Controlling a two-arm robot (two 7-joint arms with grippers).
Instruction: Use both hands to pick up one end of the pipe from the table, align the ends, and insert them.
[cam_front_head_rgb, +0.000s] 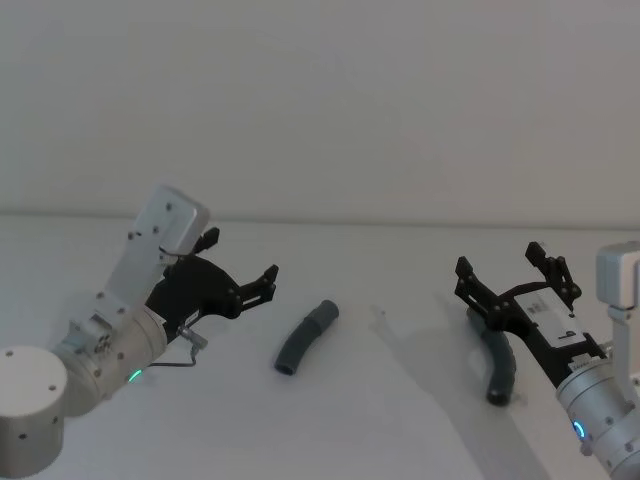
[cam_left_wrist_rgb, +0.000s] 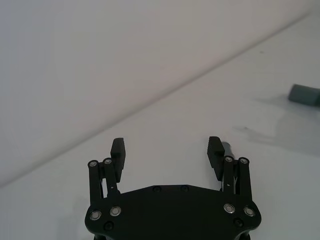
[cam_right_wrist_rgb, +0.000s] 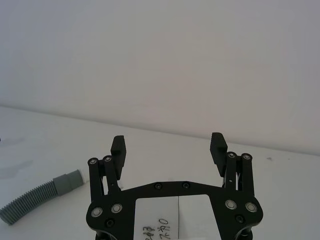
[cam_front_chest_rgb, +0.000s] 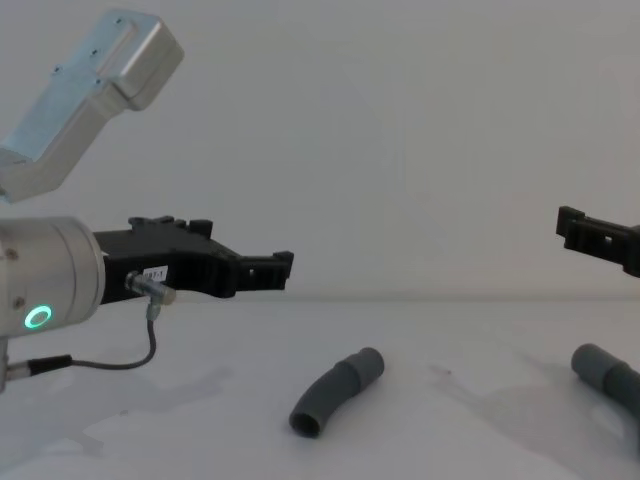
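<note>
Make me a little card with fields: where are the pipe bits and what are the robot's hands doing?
middle pipe piece: lying bent on the table
right pipe piece: lying on the table, apart from the middle one
left gripper: raised, left of the middle pipe piece, jaws open, empty
right gripper: raised over the right pipe piece, jaws open, empty
joined: not yet

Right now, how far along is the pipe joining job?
Done: nothing yet; the middle hose piece and the right hose piece lie apart on the table. In hand: left end effector open beside the first, right end effector open above the second, neither gripping. Left: grasp, align ends, insert.
</note>
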